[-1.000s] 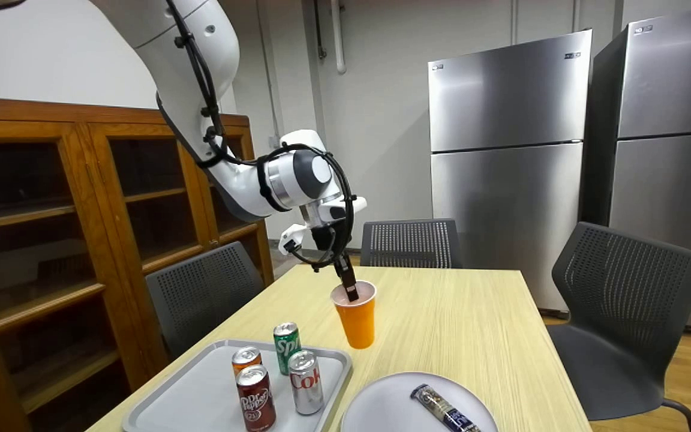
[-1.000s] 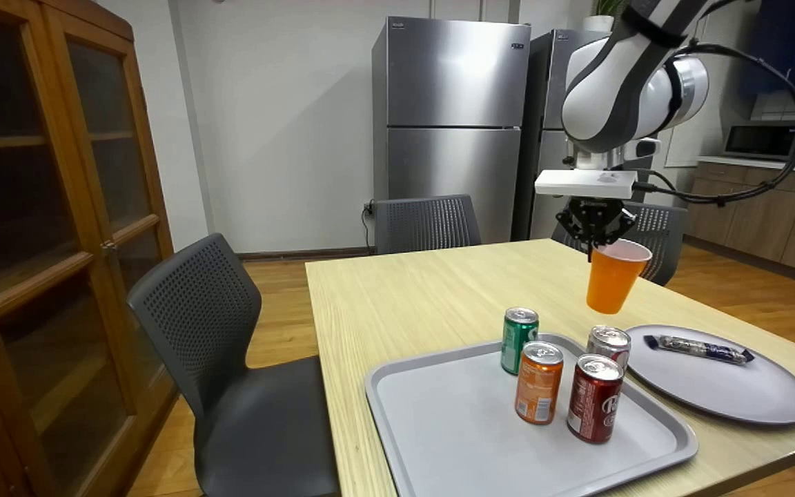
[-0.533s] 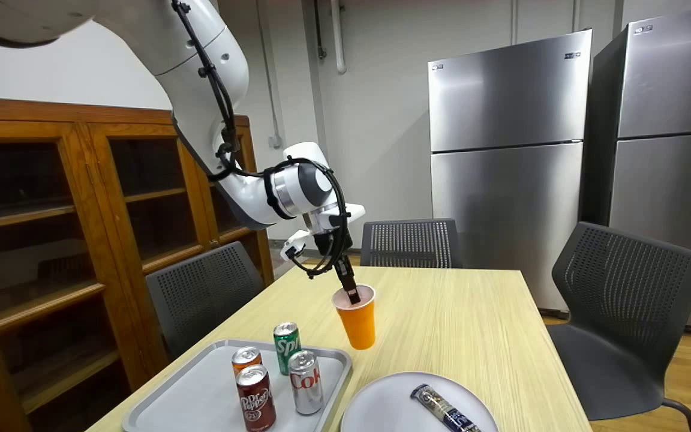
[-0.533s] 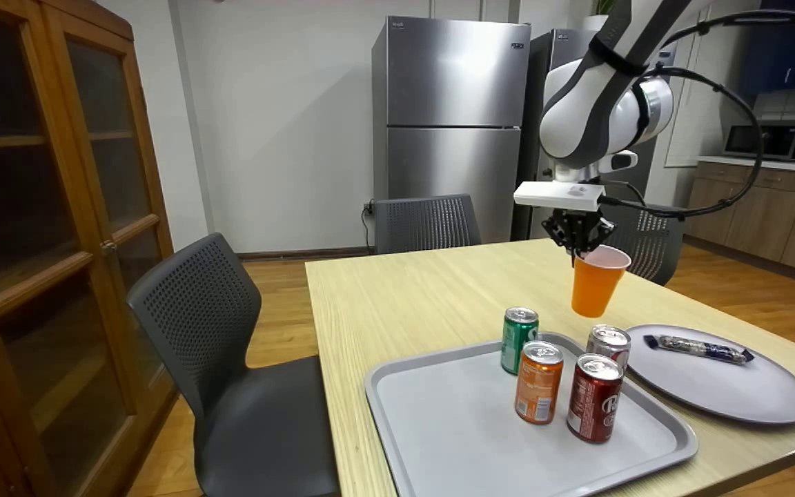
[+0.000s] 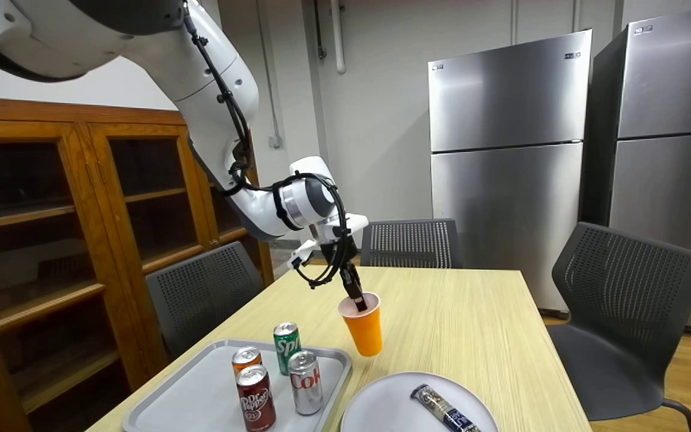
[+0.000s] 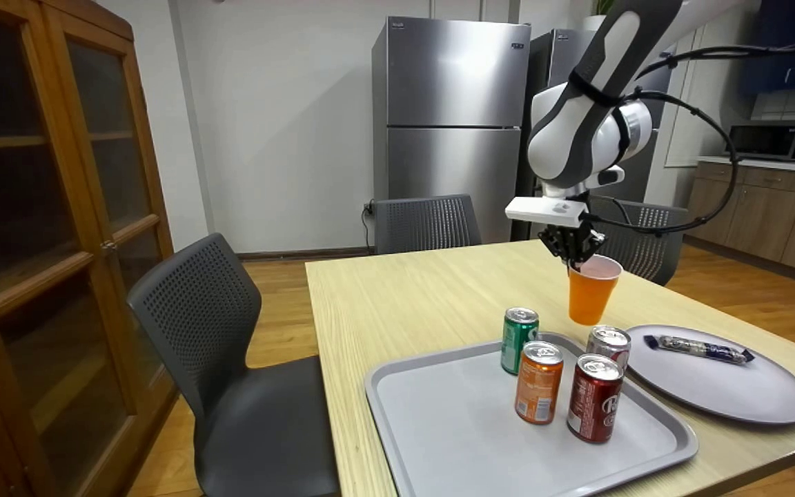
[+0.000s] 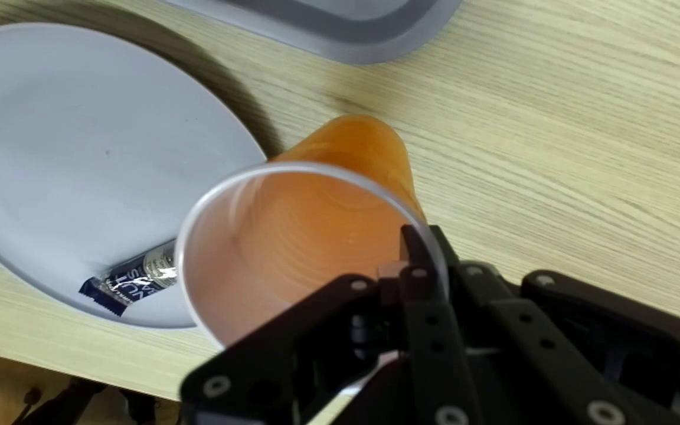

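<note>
Orange cup point(image 5: 364, 333) and tool point(image 7: 429, 242) sit lower in both exterior views than a second ago.
Tool is clamped on the cup's rim, one jaw each side of the wall. Cup hangs tilted, low and just right of centre in an exterior view, looks clear of the surface point(image 5: 453, 312). Reads as a carry: keep pinch firm but light, thin wall likely flexes; level the base before contact; avoid silver can point(image 6: 608, 346) and plate point(image 6: 722, 391), lower right in an exterior view.
</note>
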`<state>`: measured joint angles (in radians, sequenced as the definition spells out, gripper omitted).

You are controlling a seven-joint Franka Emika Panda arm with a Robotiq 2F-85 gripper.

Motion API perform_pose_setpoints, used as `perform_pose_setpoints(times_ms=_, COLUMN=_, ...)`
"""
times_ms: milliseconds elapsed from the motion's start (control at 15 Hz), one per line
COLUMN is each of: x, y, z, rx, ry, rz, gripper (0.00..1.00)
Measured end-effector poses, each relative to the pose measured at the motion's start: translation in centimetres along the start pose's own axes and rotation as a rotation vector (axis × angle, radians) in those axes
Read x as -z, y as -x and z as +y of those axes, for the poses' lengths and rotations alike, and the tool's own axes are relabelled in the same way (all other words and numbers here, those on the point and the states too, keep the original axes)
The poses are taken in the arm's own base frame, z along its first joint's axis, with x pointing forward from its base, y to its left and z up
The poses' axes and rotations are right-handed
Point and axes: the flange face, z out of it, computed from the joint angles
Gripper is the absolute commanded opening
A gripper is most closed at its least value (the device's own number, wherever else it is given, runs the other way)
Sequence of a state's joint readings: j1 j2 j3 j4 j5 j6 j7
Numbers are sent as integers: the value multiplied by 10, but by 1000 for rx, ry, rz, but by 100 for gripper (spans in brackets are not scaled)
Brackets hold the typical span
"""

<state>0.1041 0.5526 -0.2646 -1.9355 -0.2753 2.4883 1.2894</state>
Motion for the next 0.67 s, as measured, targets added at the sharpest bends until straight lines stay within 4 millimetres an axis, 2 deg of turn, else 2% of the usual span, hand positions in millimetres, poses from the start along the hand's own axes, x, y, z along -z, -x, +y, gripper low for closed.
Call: perform_pose_setpoints(times_ms=667, x=-27, y=-1, z=-13, rx=-31, ry=55, rz=6, gripper=1)
